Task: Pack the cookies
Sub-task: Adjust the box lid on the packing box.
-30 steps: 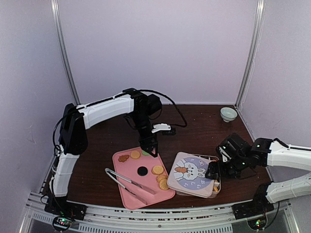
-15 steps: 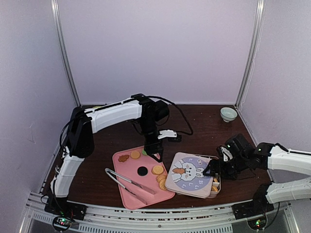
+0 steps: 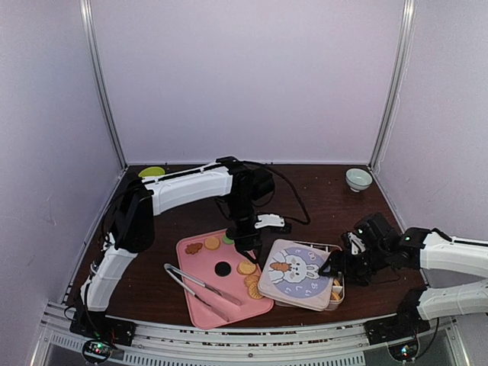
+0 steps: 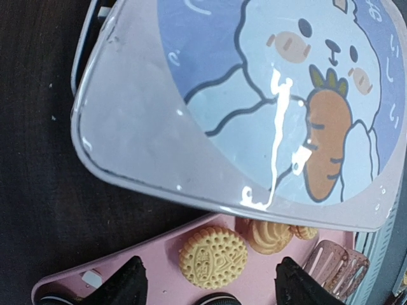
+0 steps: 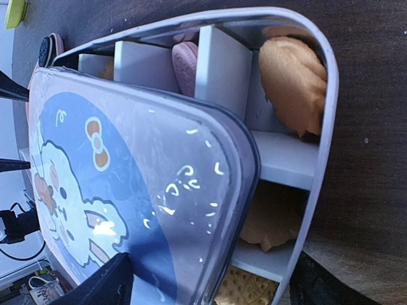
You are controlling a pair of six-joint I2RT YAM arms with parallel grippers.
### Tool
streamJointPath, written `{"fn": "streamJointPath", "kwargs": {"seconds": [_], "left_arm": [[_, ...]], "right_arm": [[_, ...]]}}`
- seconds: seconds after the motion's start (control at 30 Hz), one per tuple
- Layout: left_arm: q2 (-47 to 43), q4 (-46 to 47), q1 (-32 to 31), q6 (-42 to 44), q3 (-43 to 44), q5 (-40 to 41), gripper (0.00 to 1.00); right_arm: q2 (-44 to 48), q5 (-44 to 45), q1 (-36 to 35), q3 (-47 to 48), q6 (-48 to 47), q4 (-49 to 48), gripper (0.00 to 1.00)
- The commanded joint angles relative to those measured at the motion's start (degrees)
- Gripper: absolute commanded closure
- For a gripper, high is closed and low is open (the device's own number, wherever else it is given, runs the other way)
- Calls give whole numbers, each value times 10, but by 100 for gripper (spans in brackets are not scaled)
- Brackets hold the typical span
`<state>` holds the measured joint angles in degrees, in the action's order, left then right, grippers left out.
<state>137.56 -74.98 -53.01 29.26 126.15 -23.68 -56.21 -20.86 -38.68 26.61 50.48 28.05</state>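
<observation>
Far left, at the back: small yellow-green disc (image 3: 152, 171), not involved. Pink rectangular plastic tray (image 3: 204, 261) sits on the dark brown table (image 3: 320, 198), with metal tongs (image 3: 200, 284) lying diagonally on its near half. The loose cookies (image 3: 246, 268) are here: golden rounds, one brown flower shape, one black round. The left gripper (image 4: 210, 267) hangs over the tray's far right corner, jaws wide and empty, with a golden round directly beneath. Just right of the tray is the pale compartmented box (image 5: 327, 127), with its square rabbit-and-carrot lid (image 3: 296, 272) resting askew on top. The lid overhangs toward the tray and leaves the box's right-hand cells uncovered. Those cells already hold more cookies (golden and pink; count not readable). The right gripper (image 3: 334, 267) sits at the box's right side, jaws spread wide either side of the lid's edge, gripping nothing yet. Judgement: the lid is the step in hand, though whether it goes off or on I cannot tell. To do it well, close on the lid rim alone, not the box wall below it. Keep the lid level so it does not scrape the dividers or drag the box. The left arm should stay high, clear of the overhanging corner. Small pale bowl (image 3: 358, 178) in the far right corner, well apart.
</observation>
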Motion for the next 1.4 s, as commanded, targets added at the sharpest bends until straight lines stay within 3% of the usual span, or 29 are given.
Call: {"fn": "streamJointPath", "kwargs": {"seconds": [0.0, 0.57, 0.93, 1.17, 1.37], "left_arm": [[13, 11, -3, -5, 22, 4, 29], [8, 27, 8, -15, 8, 25, 30], [18, 32, 18, -27, 30, 44, 31], [21, 26, 24, -30, 37, 52, 31], [-13, 20, 50, -25, -4, 53, 30]], "right_arm": [[-8, -30, 1, -7, 25, -54, 16], [-138, -88, -14, 65, 50, -158, 21], [-157, -94, -11, 97, 42, -163, 17], [-145, -76, -5, 113, 6, -103, 15], [-77, -55, -6, 109, -26, -42, 8]]}}
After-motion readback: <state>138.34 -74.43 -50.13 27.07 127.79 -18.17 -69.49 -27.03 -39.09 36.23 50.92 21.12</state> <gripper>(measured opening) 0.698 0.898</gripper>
